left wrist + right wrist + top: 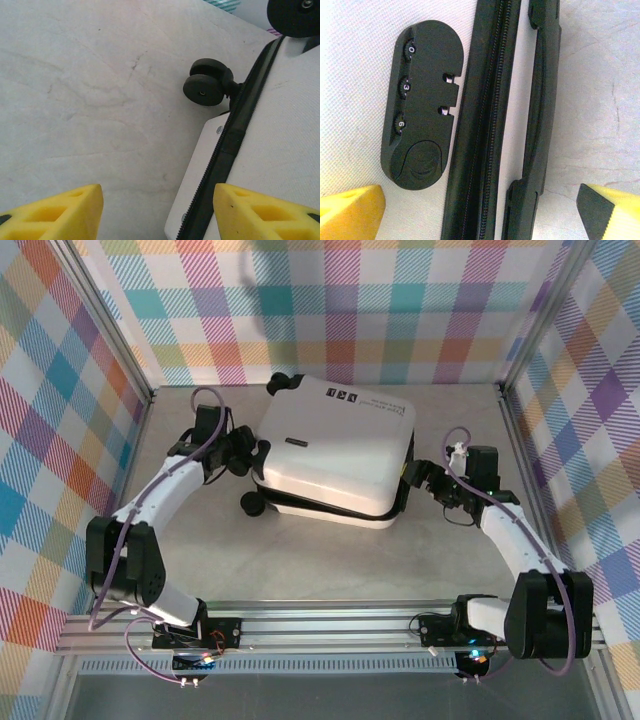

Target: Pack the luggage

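Lying flat, luggage point(335, 445) between left claw point(250, 453) and right claw point(418, 479); both spread, seemingly not touching.

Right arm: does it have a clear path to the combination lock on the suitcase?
Likely yes. The right gripper is open and faces the luggage, with the combination lock just ahead and nothing in between. The side handle next to it might crowd one finger.

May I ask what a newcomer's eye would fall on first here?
The white luggage lies flat on the table, the left gripper and right gripper flanking it. Up close, its black combination lock sits beside the zipper seam, and a twin wheel juts from one corner.
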Available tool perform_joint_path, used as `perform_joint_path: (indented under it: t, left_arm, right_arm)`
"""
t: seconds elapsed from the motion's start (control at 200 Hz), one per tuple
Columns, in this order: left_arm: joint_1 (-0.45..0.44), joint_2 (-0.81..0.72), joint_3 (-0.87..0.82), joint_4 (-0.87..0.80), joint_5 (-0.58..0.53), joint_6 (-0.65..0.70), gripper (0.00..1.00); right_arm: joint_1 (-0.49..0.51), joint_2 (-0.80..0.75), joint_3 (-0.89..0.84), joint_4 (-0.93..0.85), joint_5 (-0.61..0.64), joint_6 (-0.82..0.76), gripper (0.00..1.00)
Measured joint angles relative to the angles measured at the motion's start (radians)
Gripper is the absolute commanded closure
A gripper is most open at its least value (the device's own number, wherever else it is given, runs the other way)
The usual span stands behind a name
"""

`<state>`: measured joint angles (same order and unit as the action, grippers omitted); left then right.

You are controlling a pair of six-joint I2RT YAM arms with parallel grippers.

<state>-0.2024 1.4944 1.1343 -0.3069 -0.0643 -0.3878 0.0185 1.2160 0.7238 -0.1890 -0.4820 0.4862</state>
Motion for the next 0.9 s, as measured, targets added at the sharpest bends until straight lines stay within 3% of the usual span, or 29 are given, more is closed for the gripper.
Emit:
perform_joint_path:
  t: [0.285, 0.565, 0.725, 0.9]
  left_arm:
    - [-0.056, -0.165, -0.137, -0.02, -0.121, -0.053, 0.41]
    - [-0.23, -0.299, -0.224, -0.065, -0.221, -0.147, 0.41]
    - [-0.332, -0.307, -0.238, -0.06, -0.268, -0.212, 0.41]
    - [-0.459, -0.215, -0.196, -0.019, -0.296, -0.28, 0.41]
  right_arm:
    - [0.0, 0.129, 0.107, 0.017, -0.005, 0.0, 0.0]
    - [0.008, 0.372, 0.324, 0.089, 0.028, 0.032, 0.04]
    - [0.022, 0.504, 0.481, 0.127, 0.03, 0.053, 0.05]
    - [0.043, 0.603, 0.652, 0.143, 0.0, 0.055, 0.05]
